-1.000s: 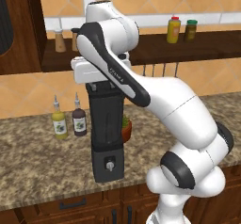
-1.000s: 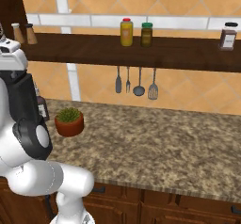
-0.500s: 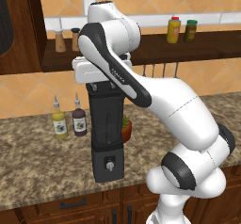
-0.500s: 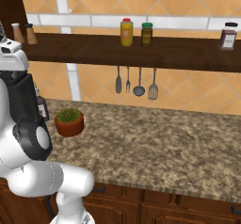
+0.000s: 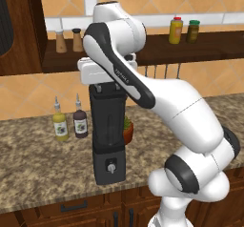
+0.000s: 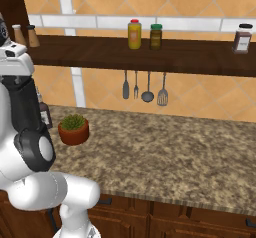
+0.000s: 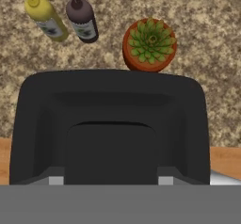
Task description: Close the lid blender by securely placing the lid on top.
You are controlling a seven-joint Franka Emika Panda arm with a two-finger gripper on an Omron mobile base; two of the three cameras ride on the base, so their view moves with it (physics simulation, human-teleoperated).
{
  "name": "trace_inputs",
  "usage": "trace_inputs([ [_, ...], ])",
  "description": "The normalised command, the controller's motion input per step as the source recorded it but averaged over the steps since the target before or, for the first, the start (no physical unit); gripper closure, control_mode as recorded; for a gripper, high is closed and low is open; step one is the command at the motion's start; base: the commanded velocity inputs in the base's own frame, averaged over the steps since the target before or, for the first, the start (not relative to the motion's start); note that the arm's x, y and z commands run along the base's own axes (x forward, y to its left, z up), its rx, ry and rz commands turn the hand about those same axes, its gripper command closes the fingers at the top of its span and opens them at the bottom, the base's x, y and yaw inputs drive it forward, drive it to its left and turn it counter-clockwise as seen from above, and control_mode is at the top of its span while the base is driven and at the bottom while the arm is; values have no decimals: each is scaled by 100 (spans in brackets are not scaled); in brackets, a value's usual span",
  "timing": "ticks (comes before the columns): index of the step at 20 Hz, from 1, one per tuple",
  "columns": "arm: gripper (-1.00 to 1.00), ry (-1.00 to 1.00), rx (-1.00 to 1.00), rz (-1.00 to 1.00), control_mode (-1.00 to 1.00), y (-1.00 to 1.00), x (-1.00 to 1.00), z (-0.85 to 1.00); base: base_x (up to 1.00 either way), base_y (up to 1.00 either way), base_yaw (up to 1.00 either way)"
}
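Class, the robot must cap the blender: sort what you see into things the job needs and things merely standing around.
Needed: blender; lid, gripped over the jar; gripper.

Standing around: yellow bottle; dark bottle; potted plant; hanging utensils; shelf jars.

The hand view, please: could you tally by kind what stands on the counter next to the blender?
Bottles: 2, one yellow bottle and one dark bottle
Potted plants: 1, the succulent in a terracotta pot
Total: 3
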Motion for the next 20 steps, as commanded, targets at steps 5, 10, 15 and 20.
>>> trace_inputs([
  [5,100,0,0,0,-100,-8,0,-5,0,0,0],
  [10,100,0,0,0,-100,8,5,-5,0,0,0],
  [15,100,0,0,0,-100,23,8,0,0,0,0],
  [20,100,1,0,0,-100,3,-1,-9,0,0,0],
])
